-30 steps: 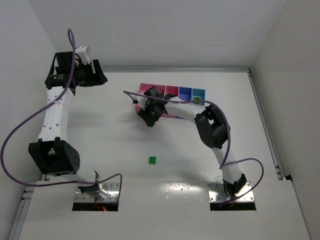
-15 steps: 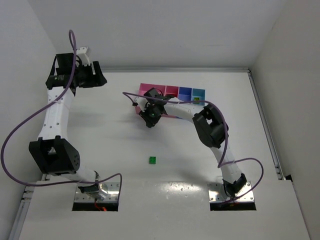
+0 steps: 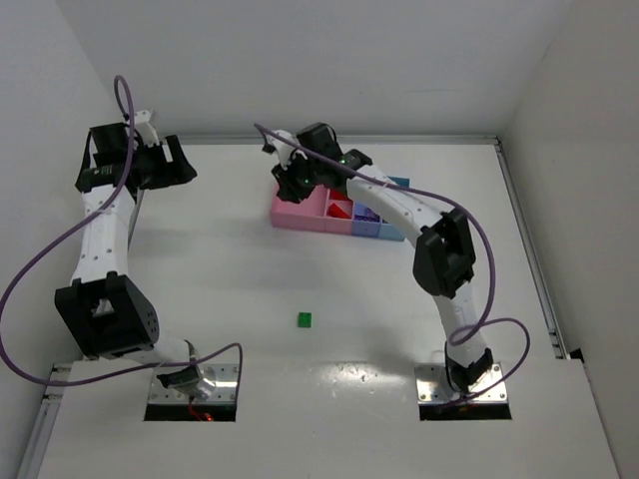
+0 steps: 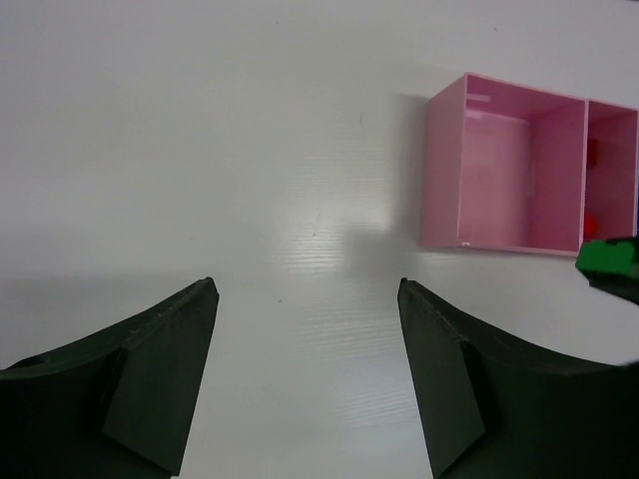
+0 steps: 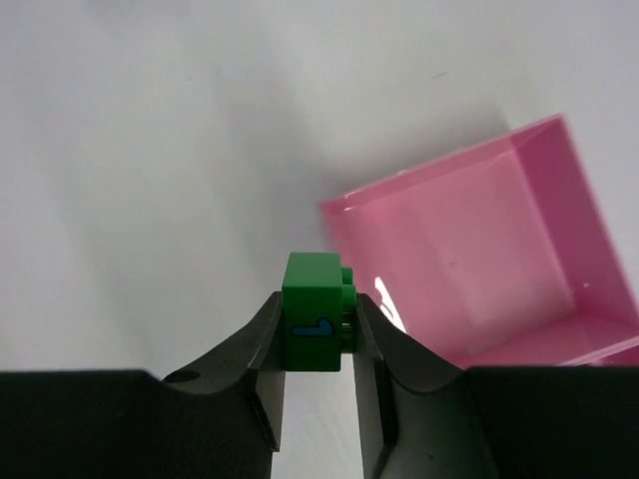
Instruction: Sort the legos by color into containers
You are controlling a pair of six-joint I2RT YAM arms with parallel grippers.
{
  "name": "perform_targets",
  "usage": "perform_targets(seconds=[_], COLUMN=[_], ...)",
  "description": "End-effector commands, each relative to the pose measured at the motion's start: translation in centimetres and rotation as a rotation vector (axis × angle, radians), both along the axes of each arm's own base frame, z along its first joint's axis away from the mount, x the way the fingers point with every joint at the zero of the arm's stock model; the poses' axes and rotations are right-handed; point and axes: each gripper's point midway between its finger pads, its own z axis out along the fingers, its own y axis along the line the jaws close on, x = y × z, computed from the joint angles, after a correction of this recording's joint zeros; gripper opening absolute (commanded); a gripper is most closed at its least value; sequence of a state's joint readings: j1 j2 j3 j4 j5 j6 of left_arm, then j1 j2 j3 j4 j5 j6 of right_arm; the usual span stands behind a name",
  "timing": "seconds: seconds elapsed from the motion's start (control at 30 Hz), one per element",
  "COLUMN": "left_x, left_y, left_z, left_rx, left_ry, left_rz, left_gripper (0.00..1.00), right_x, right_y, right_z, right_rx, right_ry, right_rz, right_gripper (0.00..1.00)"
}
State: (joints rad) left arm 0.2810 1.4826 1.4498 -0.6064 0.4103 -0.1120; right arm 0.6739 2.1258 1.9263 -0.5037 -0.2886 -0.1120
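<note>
White, faintly glossy tabletop (image 3: 200, 259) and bare white walls fill every view. Seen from the right wrist, the right gripper (image 5: 318, 331) is clenched on a small dark green lego brick (image 5: 315, 299), its black curved fingers pinching the brick by its studded face and the face opposite (studs point toward the pink bin, and a small blue mark faces the camera). The brick is held in the air just beside a corner of the wide pink bin (image 5: 469, 249), apparently over bare table and not over the bin's floor. Letting go here would likely drop it outside, or clip the thin rim and send the hard, light brick skittering across the slick surface. With so little of the slippery plastic pinched, it could also twist between the fingers. The bin is shallow, box-shaped and glossy, seemingly empty, and first in a joined row of containers (image 3: 300, 215) whose next compartment holds red bricks (image 4: 591, 225). A finger catching a wall might shove the whole light row. Well apart on the near table lies a second green brick (image 3: 304, 319). The left gripper (image 4: 305, 379) hangs spread wide, holding nothing.
</note>
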Motion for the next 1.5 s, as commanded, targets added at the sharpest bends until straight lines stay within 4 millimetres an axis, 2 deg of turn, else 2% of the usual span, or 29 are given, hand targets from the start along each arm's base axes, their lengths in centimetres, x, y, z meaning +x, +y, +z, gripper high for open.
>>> perform_targets(seconds=[0.0, 0.03, 0.1, 0.17, 0.27, 0.37, 0.43, 0.53, 0.67, 0.7, 0.77, 0.8, 0.83, 0.87, 0.9, 0.93, 0.97, 1.0, 1.03, 1.07, 1.1, 1.13, 1.17, 1.2, 1.23, 1.27, 1.33, 1.37, 1.47], left_x=[0.4, 0.4, 0.4, 0.4, 0.4, 0.3, 0.0, -0.2, -1.3, -1.9, -3.9, -5.0, -6.6, -8.2, -9.1, -10.3, -11.9, -12.5, -13.6, -14.7, -15.6, -16.6, -18.3, -19.0, -19.7, -20.6, -22.0, -22.8, -23.8], left_y=[-0.2, -0.2, -0.2, -0.3, -0.9, -2.5, -3.4, -5.3, -8.6, -9.6, -12.6, -13.7, -16.0, -17.0, -17.6, -18.4, -19.8, -20.1, -20.5, -21.7, -22.1, -22.3, -23.5, -23.8, -24.3, -24.8, -26.0, -26.7, -27.7], left_z=[1.9, 1.9, 1.9, 1.9, 1.5, 1.7, 1.3, 1.2, 0.3, -0.4, -0.9, -0.8, -1.8, -2.8, -3.3, -4.8, -5.5, -6.4, -7.6, -8.2, -9.0, -10.3, -11.3, -11.9, -12.8, -13.4, -14.9, -15.5, -17.1], left_rx=[0.029, 0.029, 0.036, 0.039, 0.031, 0.03, 0.023, 0.042, 0.102, 0.109, 0.136, 0.151, 0.171, 0.221, 0.264, 0.276, 0.307, 0.331, 0.338, 0.351, 0.365, 0.38, 0.398, 0.43, 0.438, 0.438, 0.456, 0.46, 0.479], left_ry=[-0.092, -0.091, -0.093, -0.096, -0.088, -0.107, -0.102, -0.11, -0.106, -0.094, -0.107, -0.12, -0.106, -0.096, -0.089, -0.054, -0.049, -0.029, 0.002, 0.006, 0.024, 0.053, 0.076, 0.084, 0.107, 0.124, 0.154, 0.16, 0.189], left_rz=[-0.001, -0.001, -0.005, -0.019, -0.058, -0.145, -0.195, -0.276, -0.418, -0.452, -0.619, -0.681, -0.781, -0.88, -0.92, -0.974, -1.06, -1.089, -1.127, -1.185, -1.225, -1.261, -1.336, -1.37, -1.404, -1.438, -1.52, -1.557, -1.622], left_gripper=[0.8, 0.8, 0.8, 0.81, 0.81, 0.81, 0.82, 0.82, 0.82, 0.82, 0.82, 0.82, 0.82, 0.82, 0.82, 0.82, 0.82, 0.82, 0.82, 0.82, 0.82, 0.82, 0.81, 0.8, 0.8, 0.78, 0.75, 0.75, 0.74], right_x=[3.9, 4.3, 5.6, 6.3, 7.0, 7.4, 7.8, 7.8, 8.0, 8.3, 8.3, 8.6, 8.5, 8.5, 8.4, 7.9, 7.9, 7.5, 7.0, 6.7, 5.7, 5.0, 4.4, 3.0, 2.2, 1.6, 0.0, -0.7, -1.9], right_y=[-0.4, -0.4, -0.7, -1.3, -1.9, -2.3, -2.9, -2.8, -3.3, -4.0, -4.9, -6.0, -8.0, -9.2, -11.9, -13.8, -15.9, -17.6, -20.8, -22.7, -24.6, -27.6, -29.1, -31.6, -31.8, -33.7, -35.1, -36.1, -37.2], right_z=[-1.4, -3.0, -3.6, -5.3, -6.0, -6.2, -6.4, -3.9, -0.5, 1.4, 3.6, 4.4, 6.0, 6.8, 5.4, 8.4, 8.9, 9.3, 7.5, 7.7, 9.5, 7.7, 7.6, 7.1, 6.7, 6.5, 5.8, 4.7, 4.3], right_rx=[-0.009, -0.028, -0.036, -0.062, -0.074, -0.069, -0.068, -0.035, -0.012, 0.009, 0.026, 0.027, 0.034, 0.033, -0.004, 0.024, 0.013, 0.013, -0.034, -0.053, -0.042, -0.078, -0.09, -0.101, -0.105, -0.112, -0.118, -0.124, -0.109], right_ry=[-0.005, 0.009, -0.01, -0.003, -0.009, -0.004, -0.004, -0.025, -0.078, -0.1, -0.12, -0.132, -0.138, -0.147, -0.12, -0.176, -0.201, -0.215, -0.196, -0.214, -0.248, -0.214, -0.215, -0.204, -0.197, -0.191, -0.184, -0.158, -0.142], right_rz=[-0.069, -0.077, -0.094, -0.105, -0.116, -0.133, -0.144, -0.156, -0.189, -0.214, -0.237, -0.263, -0.303, -0.326, -0.374, -0.412, -0.466, -0.498, -0.542, -0.583, -0.608, -0.665, -0.684, -0.731, -0.731, -0.769, -0.798, -0.824, -0.847], right_gripper=[0.2, 0.2, 0.2, 0.2, 0.2, 0.32, 0.55, 0.7, 0.74, 0.74, 0.74, 0.74, 0.74, 0.74, 0.74, 0.74, 0.74, 0.74, 0.74, 0.74, 0.74, 0.74, 0.74, 0.74, 0.74, 0.74, 0.74, 0.74, 0.74])
